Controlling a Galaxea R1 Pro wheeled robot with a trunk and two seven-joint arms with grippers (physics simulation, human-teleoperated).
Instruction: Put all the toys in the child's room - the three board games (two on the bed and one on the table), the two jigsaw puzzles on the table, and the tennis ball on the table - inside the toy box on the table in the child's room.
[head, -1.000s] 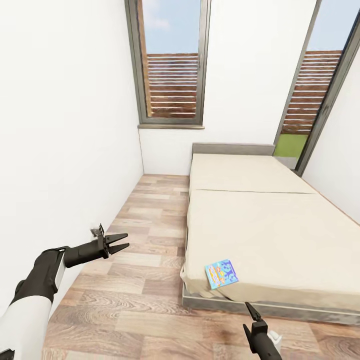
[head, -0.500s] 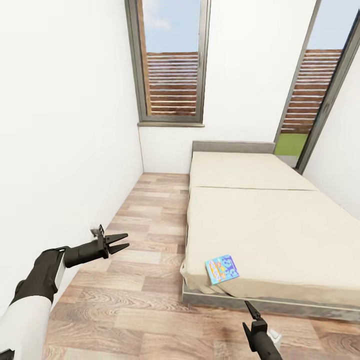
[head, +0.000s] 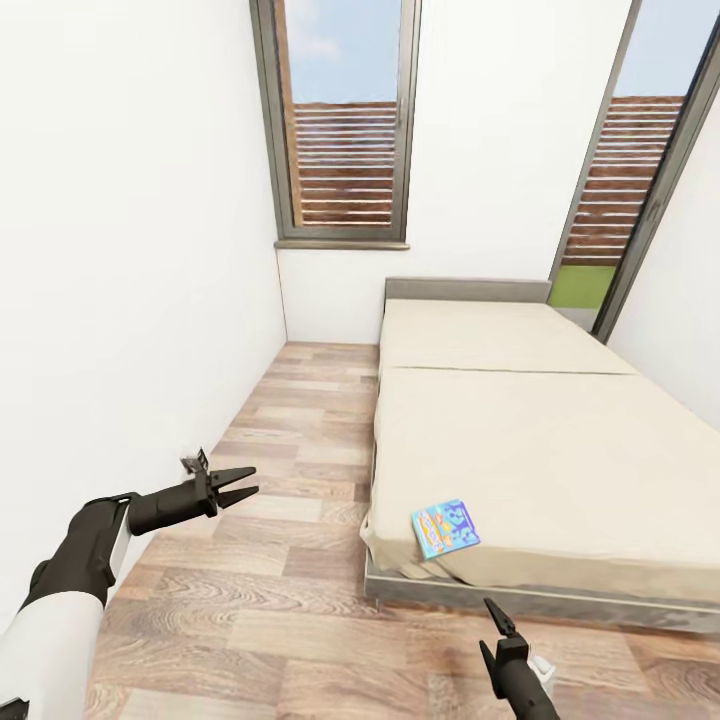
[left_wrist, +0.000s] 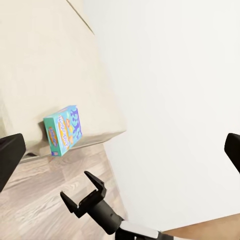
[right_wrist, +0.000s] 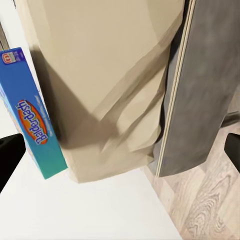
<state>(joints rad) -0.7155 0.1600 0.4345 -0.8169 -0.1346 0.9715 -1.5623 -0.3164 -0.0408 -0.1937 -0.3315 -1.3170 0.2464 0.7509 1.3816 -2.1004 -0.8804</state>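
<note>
One board game, a small blue box (head: 444, 528), lies flat on the bed (head: 520, 440) at its near left corner. The left wrist view shows the box (left_wrist: 65, 130) on the beige cover, and the right wrist view shows it (right_wrist: 30, 120) close up by the draped corner. My left gripper (head: 254, 481) hangs open over the floor, well left of the bed. My right gripper (head: 490, 628) is open just short of the bed's foot, below the box, and shows open in the left wrist view (left_wrist: 82, 193). The table, toy box, jigsaw puzzles and tennis ball are out of view.
A white wall (head: 130, 250) runs close along my left arm. A strip of wooden floor (head: 290, 470) lies between it and the bed. The dark grey bed frame (head: 450, 595) and headboard (head: 465, 291) edge the mattress. Tall windows (head: 345, 120) stand behind.
The whole head view has shifted slightly upward, so the camera moved. Both grippers keep their poses and stay open. The blue box lies where it was on the bed.
</note>
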